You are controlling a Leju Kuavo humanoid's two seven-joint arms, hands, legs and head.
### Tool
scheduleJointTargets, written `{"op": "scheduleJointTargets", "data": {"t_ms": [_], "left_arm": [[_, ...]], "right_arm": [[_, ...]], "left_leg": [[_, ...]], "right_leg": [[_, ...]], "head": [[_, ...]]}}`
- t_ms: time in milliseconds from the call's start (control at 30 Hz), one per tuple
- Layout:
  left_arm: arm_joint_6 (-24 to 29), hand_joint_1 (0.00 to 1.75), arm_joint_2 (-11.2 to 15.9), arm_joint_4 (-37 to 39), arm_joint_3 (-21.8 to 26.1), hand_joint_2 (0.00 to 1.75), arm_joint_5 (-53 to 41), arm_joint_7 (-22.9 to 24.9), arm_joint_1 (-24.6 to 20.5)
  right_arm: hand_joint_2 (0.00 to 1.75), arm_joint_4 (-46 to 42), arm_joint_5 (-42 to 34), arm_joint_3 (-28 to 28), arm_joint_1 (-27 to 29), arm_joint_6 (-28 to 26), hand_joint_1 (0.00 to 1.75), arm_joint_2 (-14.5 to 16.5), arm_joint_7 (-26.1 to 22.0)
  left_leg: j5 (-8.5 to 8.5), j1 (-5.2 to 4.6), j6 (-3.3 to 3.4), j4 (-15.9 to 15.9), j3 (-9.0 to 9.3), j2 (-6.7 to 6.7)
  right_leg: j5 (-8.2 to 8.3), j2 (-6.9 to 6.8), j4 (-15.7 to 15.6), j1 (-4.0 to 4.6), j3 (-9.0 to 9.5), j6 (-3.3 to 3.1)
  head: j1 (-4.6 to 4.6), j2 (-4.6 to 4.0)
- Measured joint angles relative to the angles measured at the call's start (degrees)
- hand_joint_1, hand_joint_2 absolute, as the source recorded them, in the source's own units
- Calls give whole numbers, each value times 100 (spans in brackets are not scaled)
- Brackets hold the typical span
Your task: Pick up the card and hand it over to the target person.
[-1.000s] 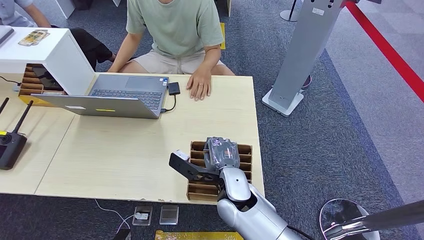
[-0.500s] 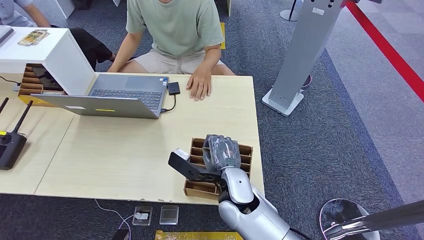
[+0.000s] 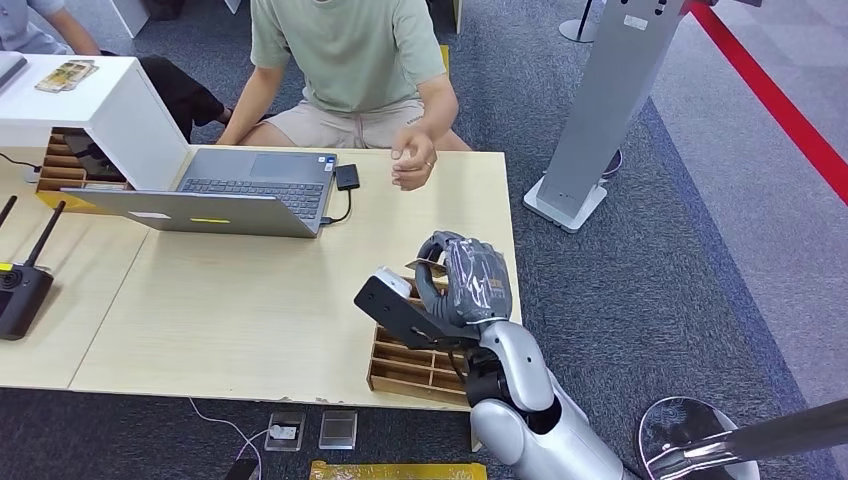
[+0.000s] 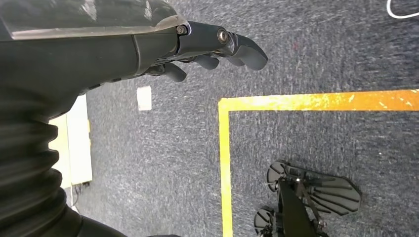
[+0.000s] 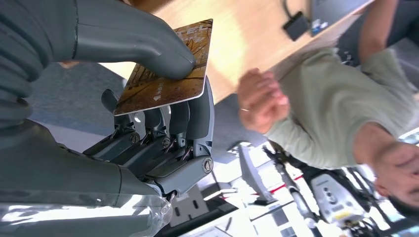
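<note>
Two steps make up this job, and by the look of it the first is done — the card (image 5: 165,66) is out of the slotted wooden box (image 3: 420,362) and the handover is in hand. Well left of that box, the laptop (image 3: 230,190) sits on the table (image 3: 240,300). The left hand (image 4: 207,47) hangs over the carpet, fingers loosely curled, holding nothing. Just above the box, the right hand (image 3: 462,280) pinches the card between thumb and fingers. Beyond the box, the person's hand (image 3: 412,165) is raised off the table. The next move likely calls for reaching forward to that hand. The card is thin and stiff — brown and gold print, rounded corners.
</note>
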Motion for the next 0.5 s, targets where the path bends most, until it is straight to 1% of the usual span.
{"op": "scheduleJointTargets", "data": {"t_ms": [100,200,300,400,500], "left_arm": [[-29,0,0,-8,-86,175,-84,-65,-7],[-61,0,-1,4,-88,175,-83,-136,-9],[-98,0,6,19,-55,175,-46,-191,-4],[-147,0,26,31,-24,175,-12,-202,1],[-211,0,60,52,-23,175,9,-66,1]], "right_arm": [[175,1765,-470,5,-765,-140,143,452,-581],[175,2930,-834,-25,-1293,-110,143,723,-932],[175,3422,-1061,-61,-1521,-169,143,775,-1031],[175,3583,-1104,-37,-1571,-258,143,737,-994],[175,3636,-1041,67,-1556,-234,143,725,-974]], "left_leg": [[2,-1,1,-3,5,8],[6,-2,4,-4,6,9],[8,-1,8,-4,3,-6],[8,1,10,-6,3,-20],[6,1,10,-6,1,-28]], "right_leg": [[2,6,1,-1,4,-1],[4,7,2,-1,5,0],[4,-8,0,-1,10,4],[1,-21,-7,1,17,6],[-1,-29,-9,2,19,7]], "head": [[0,0],[0,0],[0,0],[0,0],[0,0]]}}
